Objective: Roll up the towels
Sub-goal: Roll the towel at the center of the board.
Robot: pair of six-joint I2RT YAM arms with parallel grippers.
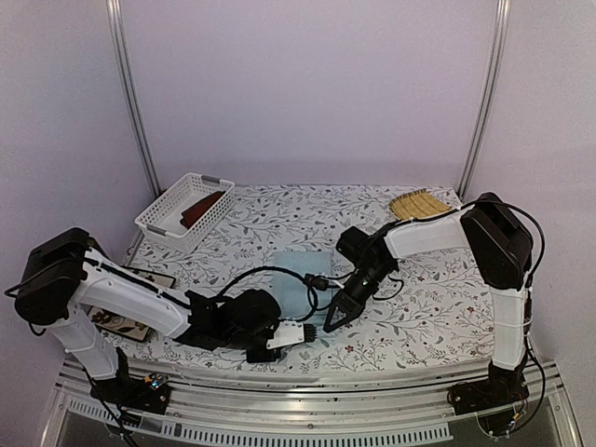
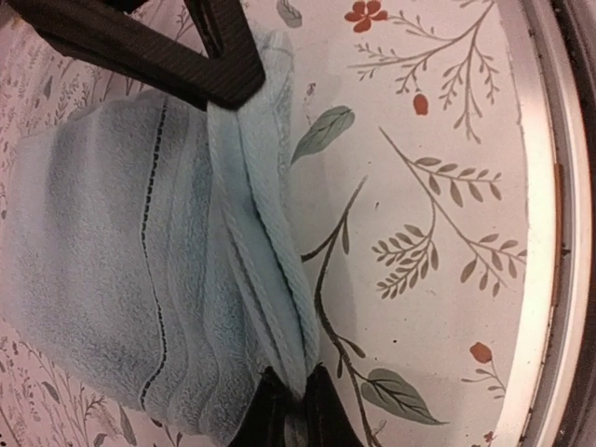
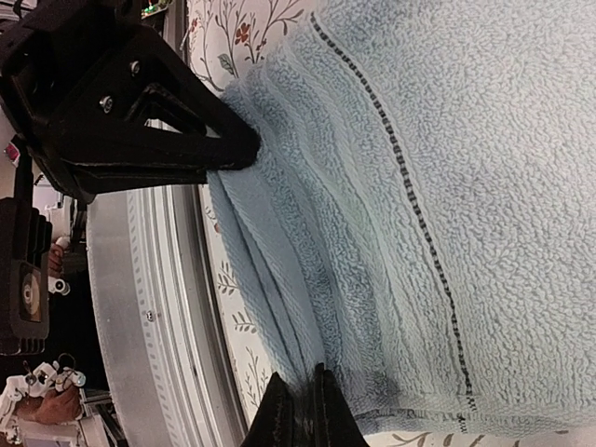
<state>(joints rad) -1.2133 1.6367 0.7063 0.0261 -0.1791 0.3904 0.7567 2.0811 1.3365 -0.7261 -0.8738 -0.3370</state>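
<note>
The light blue towel (image 1: 303, 270) lies flat on the floral tablecloth in the middle of the table. Its near hem (image 2: 270, 279) is gathered into a raised ridge. My left gripper (image 1: 282, 337) (image 2: 298, 402) is shut on the left end of that hem. At the other end, my right gripper (image 1: 327, 324) (image 3: 307, 399) is shut on it too; in the left wrist view it shows as the right gripper (image 2: 233, 88). In the right wrist view the left gripper (image 3: 237, 154) pinches the far end. The rust-red towel (image 1: 205, 207) lies in the white basket (image 1: 160, 222) at the back left.
A yellow bamboo mat (image 1: 419, 203) lies at the back right corner. A dark-framed card (image 1: 140, 279) lies under the left arm. The metal rail of the table's near edge (image 2: 549, 233) runs close beside the gathered hem.
</note>
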